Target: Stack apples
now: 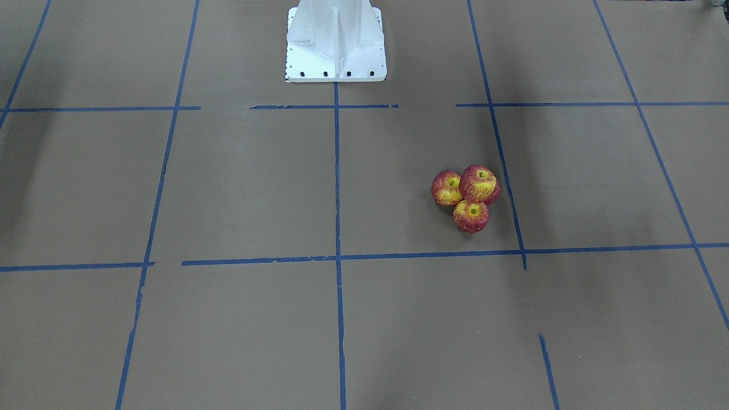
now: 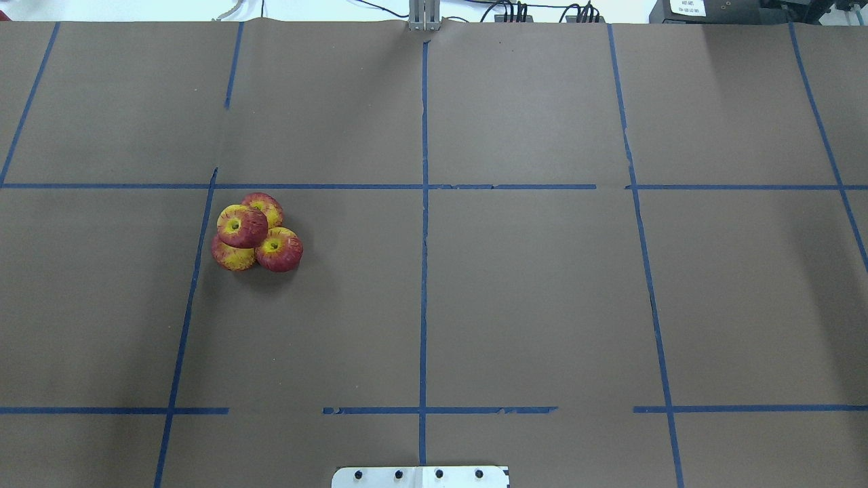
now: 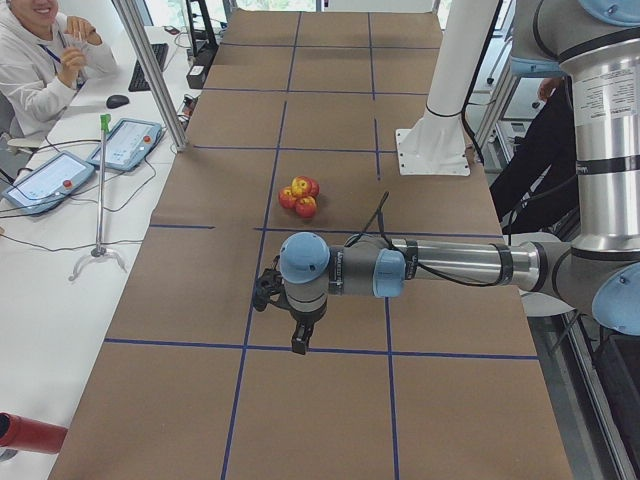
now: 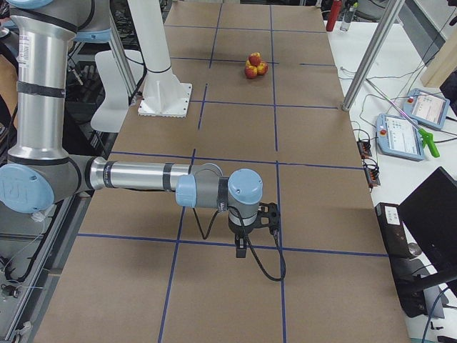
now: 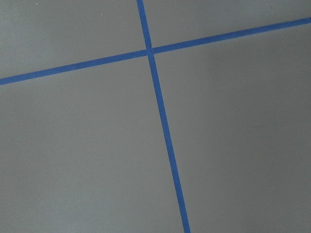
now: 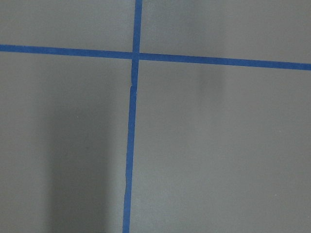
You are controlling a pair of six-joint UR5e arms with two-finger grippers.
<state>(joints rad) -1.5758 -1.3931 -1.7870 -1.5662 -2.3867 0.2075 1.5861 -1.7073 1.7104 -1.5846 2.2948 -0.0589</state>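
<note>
Four red-and-yellow apples sit in one tight pile on the brown table, on my left side. Three rest on the table, and the top apple point(image 2: 242, 226) lies on them. The front-facing view shows the top apple point(image 1: 478, 183) and two lower apples point(image 1: 471, 216); the fourth is partly hidden. The pile also shows in the left view point(image 3: 301, 193) and the right view point(image 4: 253, 65). My left gripper point(image 3: 298, 343) hangs far from the pile near the table's left end. My right gripper point(image 4: 241, 248) is at the opposite end. I cannot tell whether either is open or shut.
Blue tape lines point(image 2: 423, 271) mark a grid on the brown paper. The white robot pedestal point(image 1: 336, 45) stands at the table's robot side. Metal posts point(image 3: 150, 70), control tablets point(image 3: 125, 145) and a seated person are beside the table. Both wrist views show only paper and tape.
</note>
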